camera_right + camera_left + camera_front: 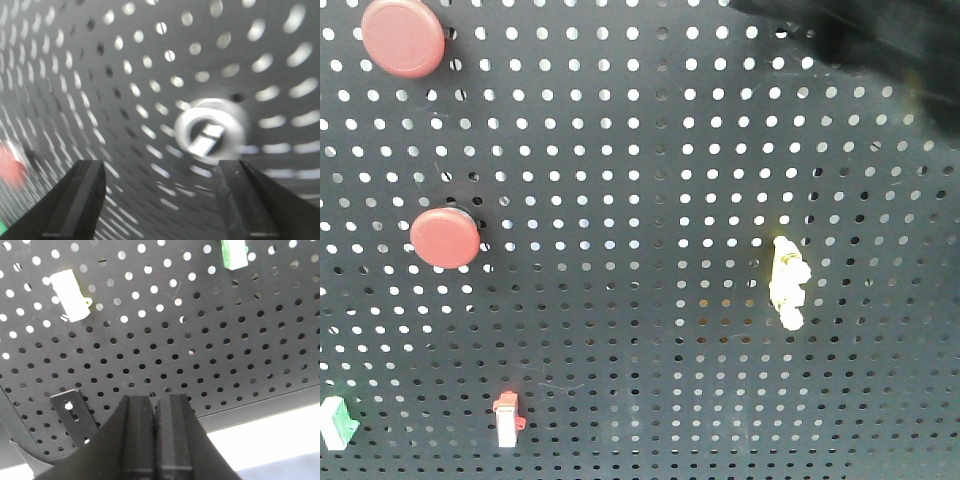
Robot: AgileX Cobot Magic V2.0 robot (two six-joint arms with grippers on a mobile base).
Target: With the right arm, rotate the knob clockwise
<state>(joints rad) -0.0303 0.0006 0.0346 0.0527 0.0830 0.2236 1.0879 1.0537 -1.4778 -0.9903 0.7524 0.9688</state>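
In the right wrist view the knob (212,131) appears blurred on the grey perforated panel (125,60), a shiny silver ring around a bar handle that slants up to the right. My right gripper (160,167) is open, its two fingers wide apart, and the knob lies just above the right fingertip (235,190) without touching it. In the front view the right arm (860,35) is a dark blur in the top right corner, and the knob does not show there. My left gripper (155,400) is shut and empty, near the panel's lower edge.
Two red round push buttons (402,36) (445,238) sit at the panel's left. A small yellow toggle (787,283) is at the right, with a red-white switch (507,420) and a green-white switch (337,422) low down. A metal bracket (70,412) stands beside the left gripper.
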